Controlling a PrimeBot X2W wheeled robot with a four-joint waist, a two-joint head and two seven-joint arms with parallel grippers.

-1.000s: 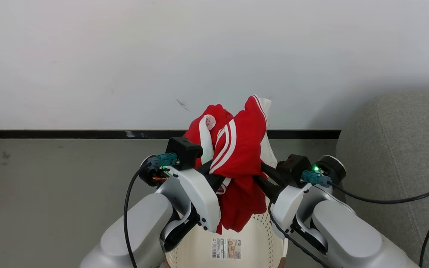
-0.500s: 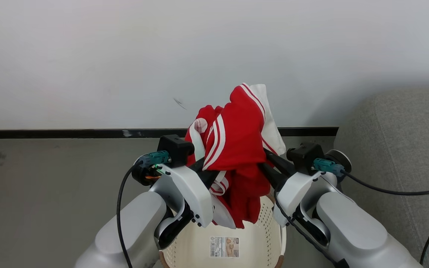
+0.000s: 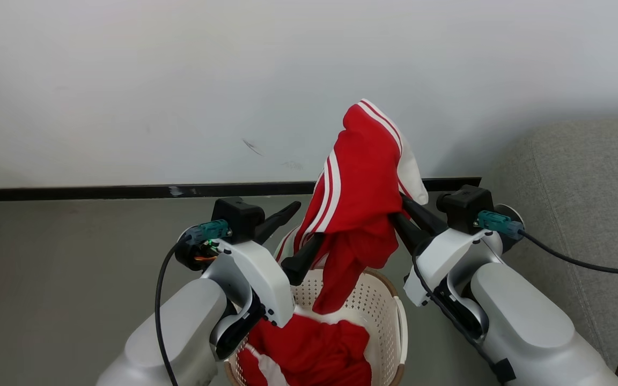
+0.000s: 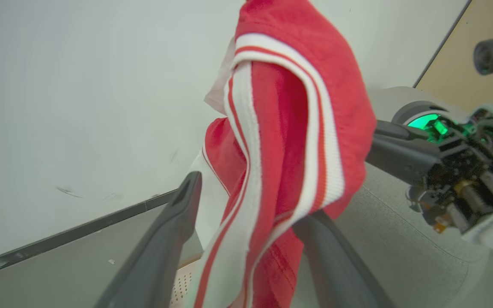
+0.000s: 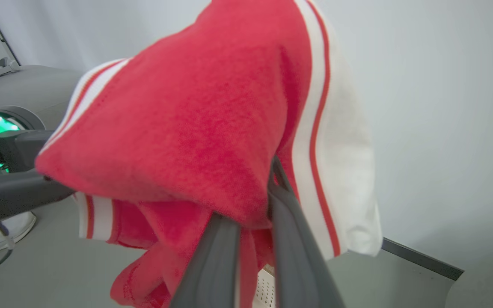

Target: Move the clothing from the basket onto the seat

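1. Raised garment, red with white stripes and white trim: draped over the tips of the right gripper and held above the basket; its lower end hangs down towards the basket's mouth
2. Right gripper: its fingers stand close together with a fold of the raised garment pinched between them; the tips are buried under the cloth
3. Left gripper: its fingers are spread wide and grip nothing; in the left wrist view the raised garment hangs in the gap between them, lying against the right-hand finger and clear of the other
4. Second garment, red with white trim: crumpled in the bottom of the basket, below both grippers and touched by neither
5. Seat, grey: to the robot's right of the basket, no clothing on the part in view
6. Count: two garments, one basket, one seat, two grippers with two fingers each
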